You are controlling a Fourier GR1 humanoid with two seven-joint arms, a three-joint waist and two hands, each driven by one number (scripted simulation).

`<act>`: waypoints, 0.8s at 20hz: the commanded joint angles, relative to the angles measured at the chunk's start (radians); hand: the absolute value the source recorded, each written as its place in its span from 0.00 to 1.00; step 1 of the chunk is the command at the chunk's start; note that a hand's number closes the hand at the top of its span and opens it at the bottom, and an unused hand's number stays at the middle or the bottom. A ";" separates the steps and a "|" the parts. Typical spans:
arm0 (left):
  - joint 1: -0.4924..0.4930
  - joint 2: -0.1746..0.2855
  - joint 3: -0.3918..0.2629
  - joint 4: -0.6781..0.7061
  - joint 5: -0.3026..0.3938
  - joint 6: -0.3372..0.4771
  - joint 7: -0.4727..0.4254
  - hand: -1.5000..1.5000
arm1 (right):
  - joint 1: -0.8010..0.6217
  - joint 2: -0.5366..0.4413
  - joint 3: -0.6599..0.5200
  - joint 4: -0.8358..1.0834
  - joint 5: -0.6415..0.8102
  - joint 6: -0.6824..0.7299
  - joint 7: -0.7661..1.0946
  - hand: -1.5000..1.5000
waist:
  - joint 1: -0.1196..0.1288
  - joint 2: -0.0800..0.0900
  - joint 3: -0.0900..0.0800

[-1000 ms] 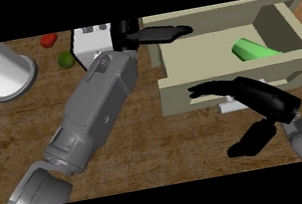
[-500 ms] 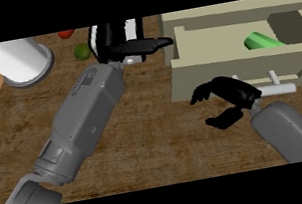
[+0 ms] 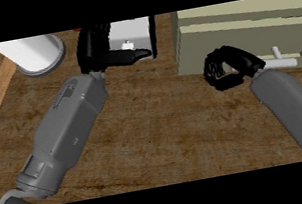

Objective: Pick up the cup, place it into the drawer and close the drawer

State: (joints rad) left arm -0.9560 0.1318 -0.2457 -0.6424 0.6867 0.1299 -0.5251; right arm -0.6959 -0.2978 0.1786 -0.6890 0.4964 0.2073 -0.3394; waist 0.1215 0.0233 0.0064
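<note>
Drawer (image 3: 248, 38) now pushed in; right hand (image 3: 227, 68) fingers curled empty against its front, left hand (image 3: 103, 49) fingers relaxed apart

The middle tabletop (image 3: 182, 134) lies bare between the left forearm (image 3: 69, 128) and the right forearm (image 3: 297, 103), a wide lane from near to far. At the far end it narrows to a slot between the white box (image 3: 134, 35) and the drawer unit (image 3: 246, 31). The curled right hand (image 3: 225, 68) sits just before the unit's front, left of its handle (image 3: 282, 61). A white cylinder (image 3: 37, 53) blocks the far left.
</note>
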 commanded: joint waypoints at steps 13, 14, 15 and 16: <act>0.116 0.073 -0.020 -0.110 0.009 -0.110 0.030 0.00 | -0.245 -0.141 -0.207 0.186 -0.114 -0.006 -0.012 1.00 | 0.083 0.022 -0.003; 0.102 0.079 -0.021 -0.112 0.005 -0.105 0.038 0.00 | -0.255 -0.149 -0.210 0.176 -0.122 0.011 -0.015 1.00 | 0.082 0.022 -0.002; 0.108 0.088 -0.029 -0.111 -0.005 -0.115 0.032 0.00 | -0.235 -0.149 -0.203 0.175 -0.118 0.011 -0.029 1.00 | 0.090 0.031 -0.001; 0.116 0.070 -0.028 -0.113 0.004 -0.109 0.042 0.00 | -0.248 -0.152 -0.209 0.171 -0.124 0.015 -0.009 1.00 | 0.085 0.024 -0.003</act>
State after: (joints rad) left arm -0.8543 0.2029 -0.2677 -0.7447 0.6900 0.0318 -0.4895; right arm -0.7687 -0.3445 0.0503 -0.5653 0.3638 0.3264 -0.4353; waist 0.1727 0.0317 0.0153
